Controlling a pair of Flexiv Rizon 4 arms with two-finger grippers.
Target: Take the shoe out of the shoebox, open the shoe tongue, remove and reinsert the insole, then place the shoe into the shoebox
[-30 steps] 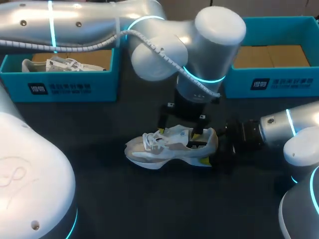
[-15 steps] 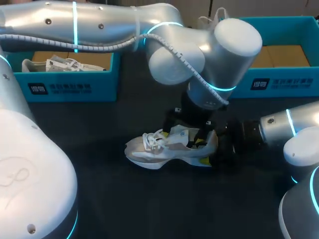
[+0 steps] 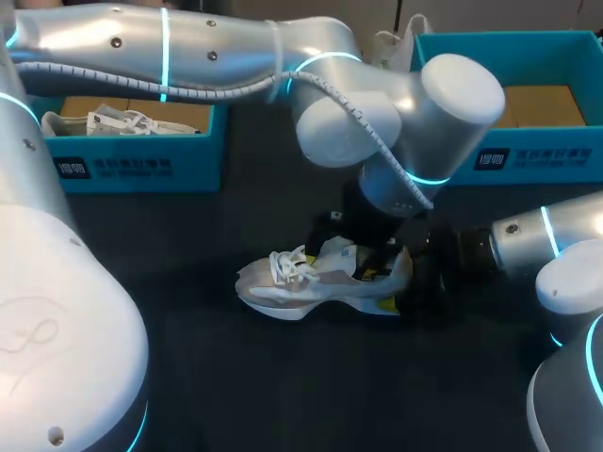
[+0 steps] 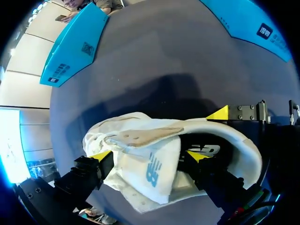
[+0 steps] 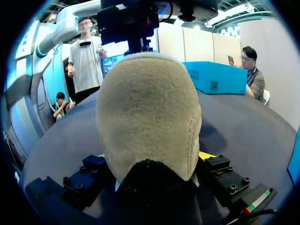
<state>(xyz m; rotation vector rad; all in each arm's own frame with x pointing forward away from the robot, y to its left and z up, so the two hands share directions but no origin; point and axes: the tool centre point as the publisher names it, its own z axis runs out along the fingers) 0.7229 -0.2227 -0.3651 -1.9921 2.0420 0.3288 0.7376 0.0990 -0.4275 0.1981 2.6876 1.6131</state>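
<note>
The shoe (image 3: 311,287) lies on the desk (image 3: 283,386). The right gripper (image 5: 152,157) has its jaws pinching the heel (image 5: 147,117). The left gripper (image 4: 149,157) holds its jaws spread astride the tongue (image 4: 152,176), apparently without gripping.

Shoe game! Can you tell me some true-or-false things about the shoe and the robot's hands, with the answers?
1. The shoe lies on the table, outside the boxes. True.
2. The left shoebox is empty. False: another shoe lies in it.
3. The right gripper holds the shoe by its heel. True.
4. The left gripper is far away from the shoe. False: it is right at the shoe's tongue.
</note>
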